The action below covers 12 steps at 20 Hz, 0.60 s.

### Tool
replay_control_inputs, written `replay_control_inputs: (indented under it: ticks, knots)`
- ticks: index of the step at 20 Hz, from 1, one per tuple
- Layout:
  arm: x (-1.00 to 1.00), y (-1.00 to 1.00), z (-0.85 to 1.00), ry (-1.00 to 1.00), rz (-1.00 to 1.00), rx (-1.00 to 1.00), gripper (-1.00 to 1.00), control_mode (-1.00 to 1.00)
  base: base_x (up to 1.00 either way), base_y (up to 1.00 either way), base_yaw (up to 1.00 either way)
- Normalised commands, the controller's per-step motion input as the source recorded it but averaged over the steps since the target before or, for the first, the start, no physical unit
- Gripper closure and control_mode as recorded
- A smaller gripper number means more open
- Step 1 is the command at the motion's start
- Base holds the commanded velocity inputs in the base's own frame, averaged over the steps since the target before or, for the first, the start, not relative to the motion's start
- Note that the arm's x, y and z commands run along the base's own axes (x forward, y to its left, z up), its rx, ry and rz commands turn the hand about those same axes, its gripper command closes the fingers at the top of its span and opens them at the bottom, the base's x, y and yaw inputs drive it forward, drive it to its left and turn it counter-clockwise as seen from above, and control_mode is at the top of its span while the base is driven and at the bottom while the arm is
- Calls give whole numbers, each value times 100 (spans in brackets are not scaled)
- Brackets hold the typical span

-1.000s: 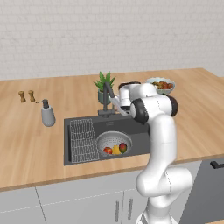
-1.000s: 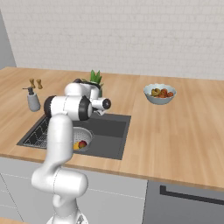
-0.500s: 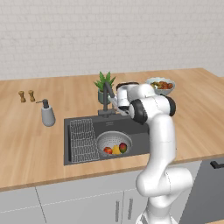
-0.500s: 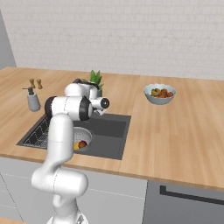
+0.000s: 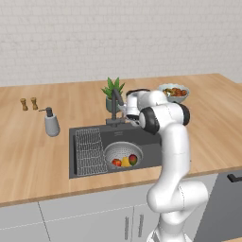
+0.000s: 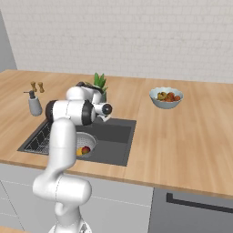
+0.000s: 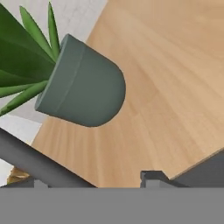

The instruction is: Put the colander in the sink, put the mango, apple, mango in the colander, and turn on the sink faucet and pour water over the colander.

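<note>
One sink [image 5: 85, 163] is set into the wooden counter, with one wire grid rack [image 5: 90, 151] on its left side and one faucet [image 5: 115, 108] at its far edge. One colander [image 5: 124, 154] sits in the basin holding three fruits [image 5: 125, 161]. On the counter stand one potted plant [image 5: 113, 90], one soap pump bottle [image 5: 51, 123], two small shakers [image 5: 28, 103] far left, and one pale bowl [image 5: 173, 92] heaped with fruit, too small to count.
</note>
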Motion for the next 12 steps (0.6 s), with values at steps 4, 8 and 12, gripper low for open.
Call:
replay_control_inputs:
  ticks: [4, 8, 12]
  knots:
    - [-23, -87, -1, 0, -12, 9, 100, -100, 0, 0, 0]
    - [-28, -94, -2, 0, -14, 12, 100, -100, 0, 0, 0]
    - [-34, -94, -1, 0, -15, 12, 100, -100, 0, 0, 0]
